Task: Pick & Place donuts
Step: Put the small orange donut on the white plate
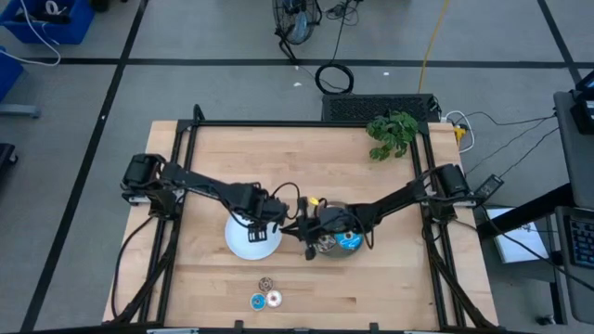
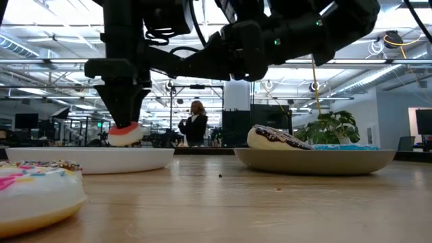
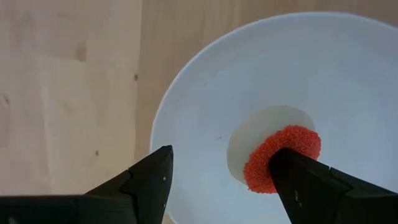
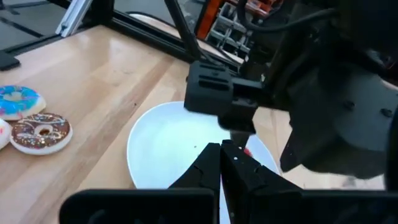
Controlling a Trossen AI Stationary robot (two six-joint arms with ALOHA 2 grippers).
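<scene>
Your left gripper [image 3: 221, 180] hangs open over the white plate [image 3: 193, 112], the red donut [image 3: 280, 158] touching one finger.

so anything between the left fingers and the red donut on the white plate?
Nothing visible. The left gripper hangs open right over the white plate, and one of its fingers already sits against the red donut. The plate and the donut's edge show in the gap between the fingers. The right gripper, shut, is beside the plate, not between them.

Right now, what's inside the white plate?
One small red donut lies in the white plate, under the open left gripper. One finger covers its near edge.
</scene>
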